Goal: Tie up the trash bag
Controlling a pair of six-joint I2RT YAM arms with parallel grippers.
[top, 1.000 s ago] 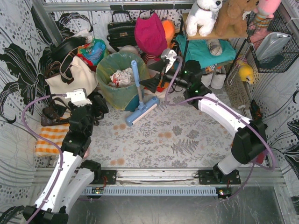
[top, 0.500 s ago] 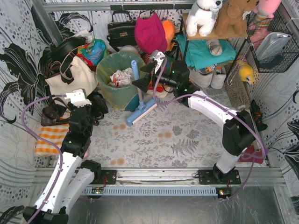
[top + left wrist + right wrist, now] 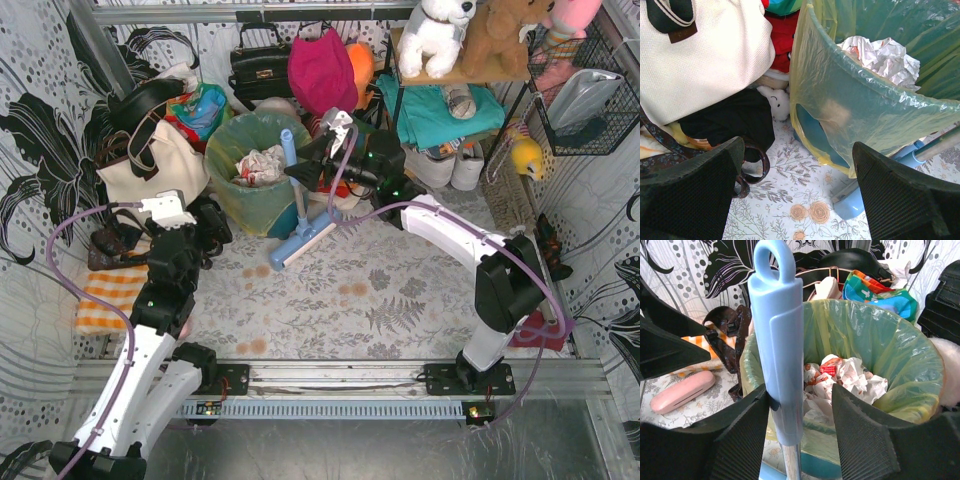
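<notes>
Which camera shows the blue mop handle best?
The right wrist view: the blue mop handle is close up, between the right fingers. The top view shows most of it, small; the left wrist view catches only its lower shaft.

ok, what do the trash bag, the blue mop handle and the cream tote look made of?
Trash bag: thin translucent plastic film, glossy. It crinkles, and the teal bin shows through.
Blue handle: likely moulded hard plastic, satin finish. It has seam lines and a cast hanging loop.
Cream tote: woven fabric, probably canvas, matte, with a visible weave.
</notes>
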